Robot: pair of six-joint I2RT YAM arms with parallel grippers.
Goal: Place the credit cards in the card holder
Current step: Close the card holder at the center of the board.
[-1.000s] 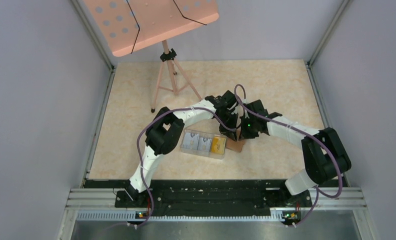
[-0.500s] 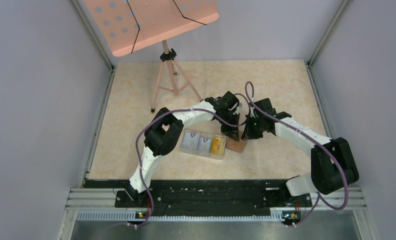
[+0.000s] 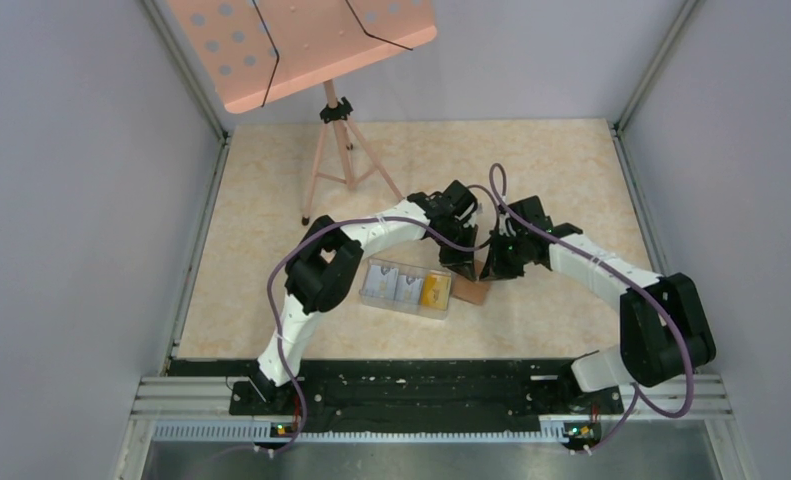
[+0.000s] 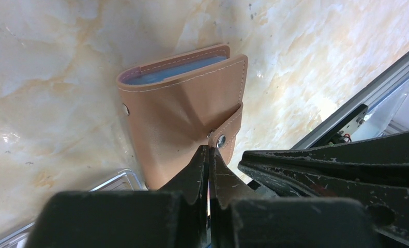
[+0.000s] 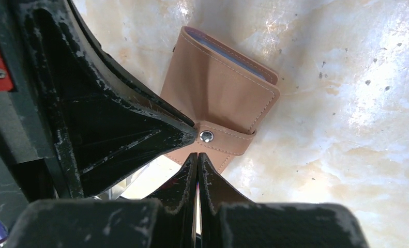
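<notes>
While left gripper and right gripper sit fully closed, tips at snap strap of card holder, grasp indeterminate, card holder on worktop beside clear tray, credit cards in tray compartments.

Table: beige marbled top, fills middle of the frame, walled on three sides. Directly on it:
- pink music stand, tripod feet planted upper left of centre
- clear plastic tray, lower centre
- brown card holder, lying flat just right of the tray, strap snapped shut.
</notes>
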